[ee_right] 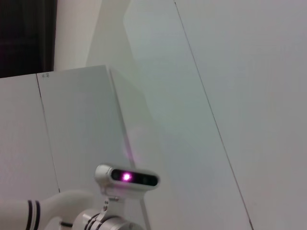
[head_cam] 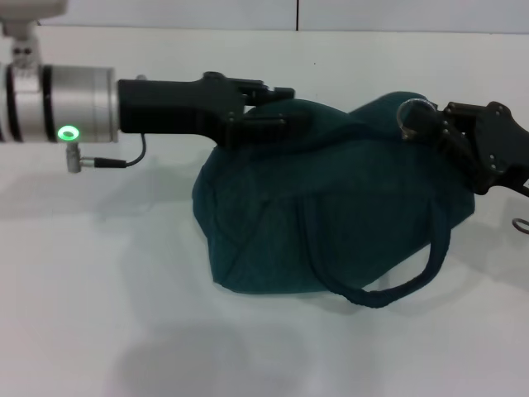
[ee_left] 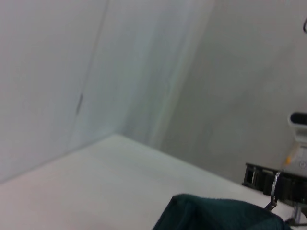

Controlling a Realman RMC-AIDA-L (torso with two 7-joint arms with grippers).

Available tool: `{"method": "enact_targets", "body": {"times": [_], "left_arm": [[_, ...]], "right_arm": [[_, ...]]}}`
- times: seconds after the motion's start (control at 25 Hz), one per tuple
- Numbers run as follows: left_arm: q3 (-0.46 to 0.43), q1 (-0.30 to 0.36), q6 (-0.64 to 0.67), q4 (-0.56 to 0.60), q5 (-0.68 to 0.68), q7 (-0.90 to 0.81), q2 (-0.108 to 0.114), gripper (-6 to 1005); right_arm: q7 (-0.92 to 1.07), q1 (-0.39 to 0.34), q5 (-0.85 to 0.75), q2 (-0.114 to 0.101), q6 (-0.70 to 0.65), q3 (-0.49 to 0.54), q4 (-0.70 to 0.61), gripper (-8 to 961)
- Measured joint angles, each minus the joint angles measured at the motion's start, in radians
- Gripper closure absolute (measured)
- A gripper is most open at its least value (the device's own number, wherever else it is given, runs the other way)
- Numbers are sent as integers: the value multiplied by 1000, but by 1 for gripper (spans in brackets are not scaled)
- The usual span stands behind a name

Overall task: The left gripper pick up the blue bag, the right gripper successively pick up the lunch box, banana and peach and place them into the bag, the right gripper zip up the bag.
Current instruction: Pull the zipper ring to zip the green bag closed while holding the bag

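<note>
- Your left gripper reaches in level from the left, its fingers part open at a fold of fabric at the top of the blue bag
- Right of those fingers the blue bag swells out and down, sitting on the white table; its upper edge rises from that fold to a peak over by the other arm
- Your right gripper comes in from the right edge, fingertips at the bag's high right corner, where the metal ring zipper pull sits against them; you cannot tell from here whether the fingers are clamped on the ring or only touching it
- Below both grippers, a rope handle droops in a loop down the bag's near face and spills onto the table
- Behind the left gripper you have its silver wrist, green ring light lit, with a thin black cable hanging beneath (clear of the bag)
- In the left wrist view only a dark teal hump of the bag shows at the frame's edge, the ring pull and the right gripper's black body beyond it
- The right wrist view shows white panels and your left arm's wrist camera, nothing of the bag
</note>
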Motion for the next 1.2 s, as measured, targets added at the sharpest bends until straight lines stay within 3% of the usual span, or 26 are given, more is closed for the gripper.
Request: {"method": "enact_targets", "body": {"times": [0.16,0.4,0.84,1.2], "left_arm": [[3,-43,-1,38,69,-86,-1,518],[6,-41,-1,123,142,-110,-30,525],[1,-5,0,149,150,-106,-33,832],[-1,60,6,229,125,-106,-34,896]], "right_arm": [[0,0,0,0,-1,0,3,928],[0,-5,0,-1,-1,5,3,926],[-1,-11,20,-3,7,10,20,923],[-4,-37,27,-7,11,86,63,921]]}}
